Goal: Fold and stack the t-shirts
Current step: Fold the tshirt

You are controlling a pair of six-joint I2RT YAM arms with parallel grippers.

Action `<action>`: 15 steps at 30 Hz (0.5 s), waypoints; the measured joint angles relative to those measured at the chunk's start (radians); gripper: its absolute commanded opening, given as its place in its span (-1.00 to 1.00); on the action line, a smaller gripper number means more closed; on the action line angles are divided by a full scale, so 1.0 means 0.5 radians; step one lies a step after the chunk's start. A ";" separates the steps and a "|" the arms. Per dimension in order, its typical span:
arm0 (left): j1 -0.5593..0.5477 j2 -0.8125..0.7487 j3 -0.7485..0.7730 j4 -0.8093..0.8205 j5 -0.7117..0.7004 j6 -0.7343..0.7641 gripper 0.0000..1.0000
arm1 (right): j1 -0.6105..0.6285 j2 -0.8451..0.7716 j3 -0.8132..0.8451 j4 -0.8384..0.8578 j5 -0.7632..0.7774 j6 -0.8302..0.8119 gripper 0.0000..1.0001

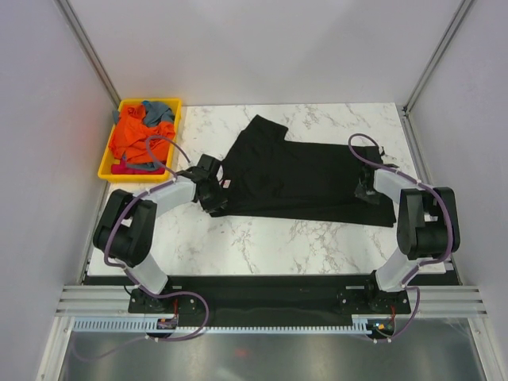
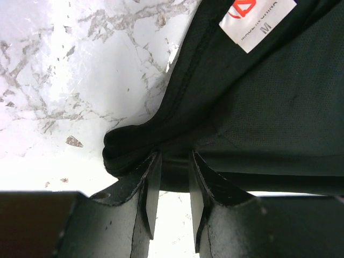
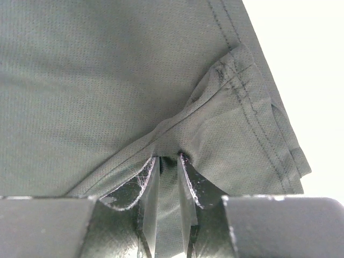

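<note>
**While one pincer bites, the black shirt waits for its fold**

Because a fold needs two ends of the cloth lifted together, each arm has gone to one end of the black t-shirt, which lies flat on the marble table just to the right of the yellow tray. The left gripper sits at the collar end, the end nearest the tray, its fingers pressed onto a bunched roll of neckline. The right gripper is at the end farthest from the tray, pinching a raised pleat of fabric beside the double-stitched hem. Judging by both grippers, the next move is to adjust the shirt flat on the table.

Just beyond the left gripper, the white neck label shows a size letter "M", a line that seems to read "MADE IN CHINA", and part of a red mark cut off by the frame edge.

Inside the tray, the orange t-shirt and the grey-blue t-shirt lie crumpled, not yet folded.
</note>
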 measured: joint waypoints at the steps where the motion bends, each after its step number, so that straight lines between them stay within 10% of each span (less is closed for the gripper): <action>1: 0.000 -0.008 -0.008 0.005 -0.005 -0.005 -0.28 | -0.004 -0.003 -0.006 0.008 0.008 0.019 -0.47; 15: 0.006 -0.142 0.124 -0.256 -0.053 0.005 -0.21 | -0.089 -0.221 0.036 -0.108 -0.080 0.068 -0.37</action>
